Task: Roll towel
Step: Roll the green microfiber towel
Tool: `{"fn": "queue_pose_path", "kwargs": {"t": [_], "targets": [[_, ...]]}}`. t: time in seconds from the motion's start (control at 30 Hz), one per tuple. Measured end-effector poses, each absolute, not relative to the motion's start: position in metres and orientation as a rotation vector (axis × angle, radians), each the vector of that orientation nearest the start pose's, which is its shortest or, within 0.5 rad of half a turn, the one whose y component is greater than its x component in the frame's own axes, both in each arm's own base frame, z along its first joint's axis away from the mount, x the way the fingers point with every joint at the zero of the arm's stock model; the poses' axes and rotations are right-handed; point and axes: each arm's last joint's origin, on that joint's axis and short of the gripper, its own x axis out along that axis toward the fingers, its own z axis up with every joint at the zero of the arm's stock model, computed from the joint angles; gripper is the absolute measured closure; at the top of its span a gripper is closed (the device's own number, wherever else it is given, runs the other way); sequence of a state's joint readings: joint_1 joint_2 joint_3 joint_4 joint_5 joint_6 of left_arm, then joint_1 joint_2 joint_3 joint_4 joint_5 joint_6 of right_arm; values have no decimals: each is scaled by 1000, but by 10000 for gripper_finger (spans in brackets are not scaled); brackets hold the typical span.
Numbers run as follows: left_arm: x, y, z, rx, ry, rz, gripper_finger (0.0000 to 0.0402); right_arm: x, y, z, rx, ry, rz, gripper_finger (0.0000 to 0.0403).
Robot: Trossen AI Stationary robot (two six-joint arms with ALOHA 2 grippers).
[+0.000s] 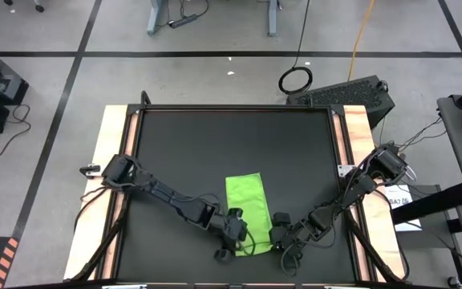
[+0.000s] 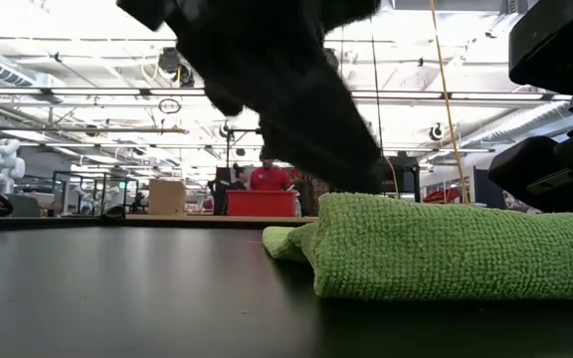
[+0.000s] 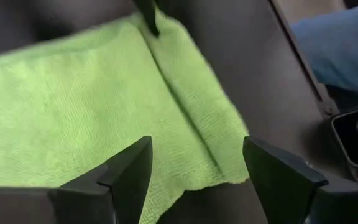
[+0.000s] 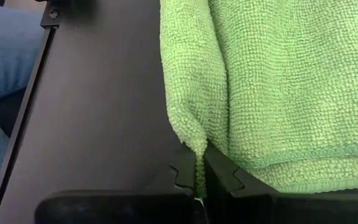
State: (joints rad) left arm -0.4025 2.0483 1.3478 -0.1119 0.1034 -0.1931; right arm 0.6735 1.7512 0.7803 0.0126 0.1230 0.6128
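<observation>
Black matting covers the table (image 1: pixel 175 144), and close to its near edge, about midway along, lies the towel (image 1: pixel 245 210), stretching toward the far edge. At its near end the left gripper (image 1: pixel 233 234) hovers spread wide, holding nothing, while the right gripper (image 1: pixel 281 231) is pinched tight on the towel's hem. Rolling looks barely begun; next the left should regrip that near end and turn it over.

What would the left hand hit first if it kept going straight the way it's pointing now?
Most likely the towel. The left hand is open, with green cloth filling the gap between its fingers straight ahead. How near it is stays unclear, and nothing else shows in that line.
</observation>
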Motion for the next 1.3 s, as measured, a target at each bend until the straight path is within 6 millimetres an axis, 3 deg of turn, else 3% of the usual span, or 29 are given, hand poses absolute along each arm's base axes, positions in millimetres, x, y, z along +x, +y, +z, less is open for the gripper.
{"fn": "queue_pose_path", "kwargs": {"t": [0.33, 0.77, 1.03, 1.3], "targets": [[376, -220, 180, 164, 650, -233, 146, 245, 191, 116, 161, 995, 224, 402], [335, -278, 183, 140, 555, -106, 146, 246, 192, 116, 102, 973, 258, 402], [335, -275, 184, 310, 515, -31, 146, 250, 187, 117, 86, 955, 235, 402], [331, -269, 176, 408, 603, -45, 146, 254, 181, 117, 168, 970, 199, 402]]}}
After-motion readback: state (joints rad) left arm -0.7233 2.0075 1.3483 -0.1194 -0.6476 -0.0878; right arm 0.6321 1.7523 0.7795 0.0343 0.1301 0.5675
